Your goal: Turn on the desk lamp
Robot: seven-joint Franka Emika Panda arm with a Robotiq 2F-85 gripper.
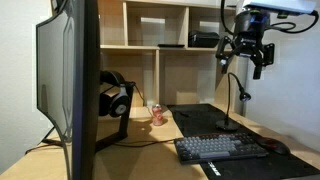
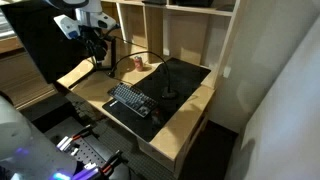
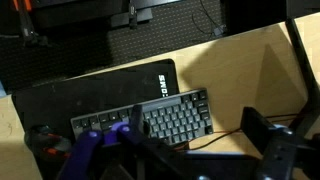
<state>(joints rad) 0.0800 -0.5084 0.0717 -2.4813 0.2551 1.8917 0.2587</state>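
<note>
Closest to the lens stands a large dark curved monitor (image 1: 70, 85), filling the nine o'clock side of an exterior view. Just behind it, toward the centre, black over-ear headphones (image 1: 115, 95) hang on a stand. A small pinkish can (image 1: 157, 114) sits on the light wooden desk (image 1: 150, 132) at about four o'clock of them. A black rectangular desk mat (image 1: 205, 118) covers the desk's three o'clock part. It carries a dark keyboard with grey keys (image 1: 220, 148) at five o'clock of the frame and a black mouse (image 1: 276, 147) at the keyboard's three o'clock. The slim black gooseneck desk lamp (image 1: 234, 105) rises at the keyboard's twelve o'clock, its small flat base on the mat and its thin stem upright, curving near the top. The black Robotiq gripper (image 1: 242, 66) hangs at one o'clock of the frame, just above the lamp's top, fingers pointing down and spread apart with nothing between them; whether it touches the stem cannot be told. Open wooden shelves (image 1: 140, 46) run along the back at twelve o'clock. From the wrist view the keyboard lies slightly tilted on the mat
</note>
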